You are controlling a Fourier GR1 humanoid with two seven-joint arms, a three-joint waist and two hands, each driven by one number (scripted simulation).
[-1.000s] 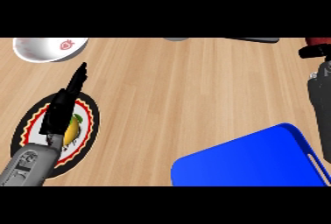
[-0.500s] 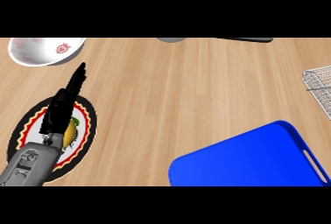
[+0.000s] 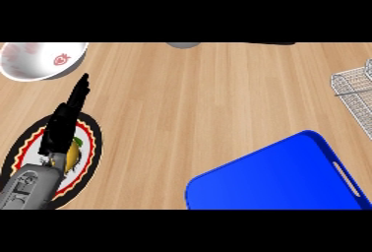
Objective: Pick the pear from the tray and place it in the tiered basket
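A yellow fruit with a green leaf is printed on a round plate [image 3: 92,140] with a black rim and a red and yellow zigzag band, at the lower left. It is mostly hidden under my left hand [image 3: 59,125]. The hand's fingers stretch straight toward the far side, past the plate's edge, and the hand is open. The blue tray [image 3: 276,177] sits at the lower right with nothing on it. A corner of the wire tiered basket [image 3: 356,91] shows at the right edge. My right hand is out of view.
A white bowl [image 3: 40,59] with a red strawberry mark stands at the far left. A grey round object [image 3: 183,45] and a dark flat object [image 3: 272,43] peek in at the far edge. Bare wooden counter [image 3: 210,98] lies between plate, tray and basket.
My right hand, at the right edge a second ago, has left the view, and the wire basket now shows there. The left hand stays over the printed fruit on the plate.
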